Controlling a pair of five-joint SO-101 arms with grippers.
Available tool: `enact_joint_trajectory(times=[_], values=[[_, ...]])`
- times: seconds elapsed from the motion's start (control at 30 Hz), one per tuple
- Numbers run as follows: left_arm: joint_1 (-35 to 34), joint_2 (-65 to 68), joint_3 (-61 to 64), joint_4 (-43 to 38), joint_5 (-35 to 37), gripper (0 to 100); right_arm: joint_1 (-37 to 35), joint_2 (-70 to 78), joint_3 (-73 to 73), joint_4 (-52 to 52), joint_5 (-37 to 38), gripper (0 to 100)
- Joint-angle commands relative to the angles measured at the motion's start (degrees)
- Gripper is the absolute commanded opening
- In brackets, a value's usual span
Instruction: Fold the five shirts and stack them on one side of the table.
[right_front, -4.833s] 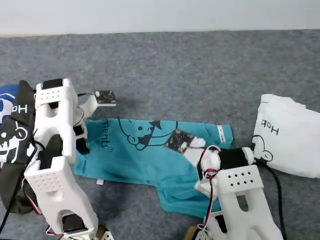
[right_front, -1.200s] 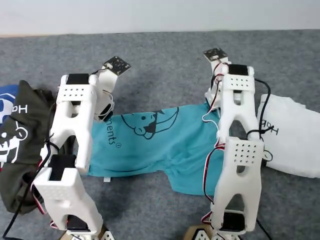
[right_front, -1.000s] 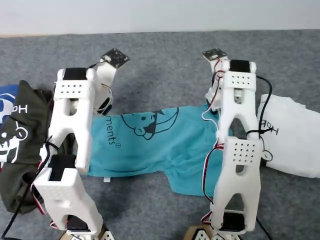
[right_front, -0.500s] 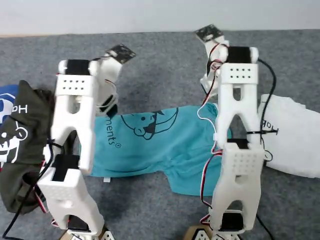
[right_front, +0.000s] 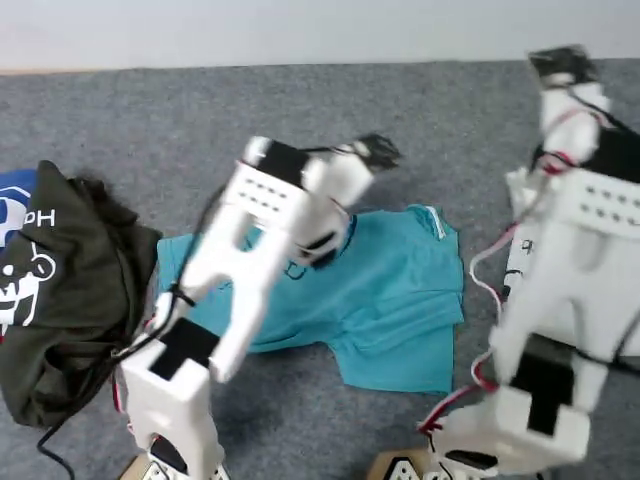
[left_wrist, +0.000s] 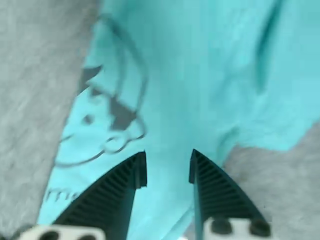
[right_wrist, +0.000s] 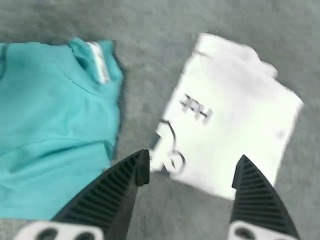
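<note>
Teal shirt (right_front: 390, 300) lies half-folded, the white folded shirt (right_wrist: 235, 125) just beside its collar. Left gripper (left_wrist: 167, 160) hovers over its print, narrowly parted; right gripper (right_wrist: 195, 162) gapes beside it. Pinch matching hem corners, fold evenly.

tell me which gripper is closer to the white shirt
Right. The right gripper hangs over the white shirt, at its edge facing the teal shirt. The left gripper is over the teal shirt's print, farther off.
</note>
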Motion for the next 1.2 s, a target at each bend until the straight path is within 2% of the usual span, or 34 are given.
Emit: enact_joint_trajectory(times=[0.0, 0.13, 0.23, 0.4, 0.63, 0.97, 1.17], values=[[7.0, -1.3, -1.7, 1.7, 3.8, 15, 5.3, -8.3, 4.0, 2.4, -0.7, 27.3], [14.6, -0.9, -1.7, 1.2, 6.9, 15, 10.6, -13.6, 10.3, 2.4, -0.8, 27.3], [18.0, -0.4, -1.1, -2.0, 8.3, 15, 14.2, -16.5, 15.5, 2.3, -0.7, 27.3], [19.7, 4.5, -0.2, -8.5, 8.3, 15, 18.1, -19.8, 22.3, 2.3, -0.5, 27.3], [21.8, 14.8, -2.8, -9.0, 6.7, 15, 19.0, -21.2, 25.0, 2.2, -0.5, 27.3], [22.5, 25.6, -11.9, -4.0, 6.4, 14, 19.0, -21.8, 25.0, 2.2, -0.4, 27.3], [25.1, 24.6, -16.7, 1.8, 6.5, 1, 19.0, -23.0, 25.0, 2.2, -0.4, 27.3]])
